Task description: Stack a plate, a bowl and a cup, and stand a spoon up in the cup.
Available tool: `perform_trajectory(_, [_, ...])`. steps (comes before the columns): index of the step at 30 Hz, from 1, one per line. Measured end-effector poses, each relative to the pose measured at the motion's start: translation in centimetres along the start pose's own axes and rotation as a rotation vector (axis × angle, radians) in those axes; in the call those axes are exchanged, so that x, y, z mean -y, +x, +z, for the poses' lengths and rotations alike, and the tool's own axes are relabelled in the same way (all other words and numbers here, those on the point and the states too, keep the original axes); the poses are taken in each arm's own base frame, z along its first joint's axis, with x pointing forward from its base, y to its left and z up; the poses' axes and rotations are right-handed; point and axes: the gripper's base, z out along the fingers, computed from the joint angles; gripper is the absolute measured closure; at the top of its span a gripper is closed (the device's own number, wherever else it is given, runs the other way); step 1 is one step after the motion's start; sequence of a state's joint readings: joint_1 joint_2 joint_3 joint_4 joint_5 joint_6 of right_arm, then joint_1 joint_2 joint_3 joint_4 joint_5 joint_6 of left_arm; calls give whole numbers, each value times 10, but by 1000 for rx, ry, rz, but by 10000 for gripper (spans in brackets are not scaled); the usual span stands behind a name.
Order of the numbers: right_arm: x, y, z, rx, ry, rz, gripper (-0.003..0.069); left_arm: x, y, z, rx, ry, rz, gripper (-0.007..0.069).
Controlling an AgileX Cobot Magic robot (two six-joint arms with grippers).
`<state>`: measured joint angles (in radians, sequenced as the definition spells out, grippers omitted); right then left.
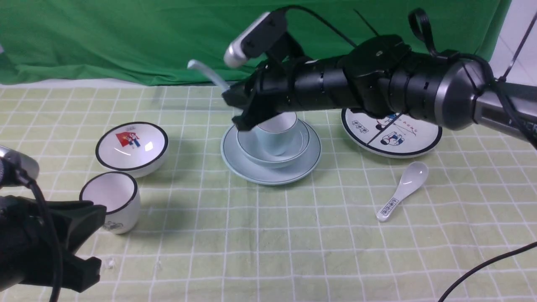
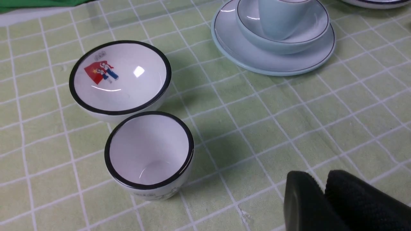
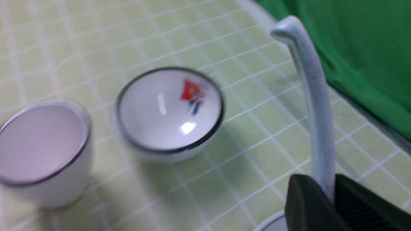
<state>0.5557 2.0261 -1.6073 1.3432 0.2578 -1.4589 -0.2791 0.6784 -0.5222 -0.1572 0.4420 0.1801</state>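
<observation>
While the left gripper sits closest to the camera, fingers pressed together on nothing, beside the black-rimmed cup and picture bowl, the real action's further out. Mid-table the plate carries the bowl, and the cup stands in that, so the stack itself looks done. The right gripper hangs over the cup's left side, clamped tight on the spoon, handle poking up toward the green backdrop. The scoop end is hidden, so I can't tell if it's inside yet. My worry: glazed ceramic is slick, so clipping the rim going down could shove or tip the cup. Letting go off-centre might let that long handle lever the cup over.
</observation>
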Motion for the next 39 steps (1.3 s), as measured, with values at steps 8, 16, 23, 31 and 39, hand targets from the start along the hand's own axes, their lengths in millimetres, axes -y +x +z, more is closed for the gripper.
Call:
perform_trajectory(8, [24, 28, 22, -37, 135, 87, 557, 0, -1, 0, 7, -1, 0, 562])
perform_trajectory(16, [27, 21, 18, -18, 176, 83, 351, 0, -1, 0, 7, -1, 0, 562])
perform_trajectory(23, [16, -74, -75, 143, 189, -202, 543, -1, -1, 0, 12, -7, 9, 562])
perform_trajectory(31, [-3, -113, -218, -109, 212, -207, 648, -1, -1, 0, 12, -7, 9, 561])
perform_trajectory(39, [-28, -43, -309, -395, 303, -116, 647, -1, -1, 0, 11, -7, 10, 554])
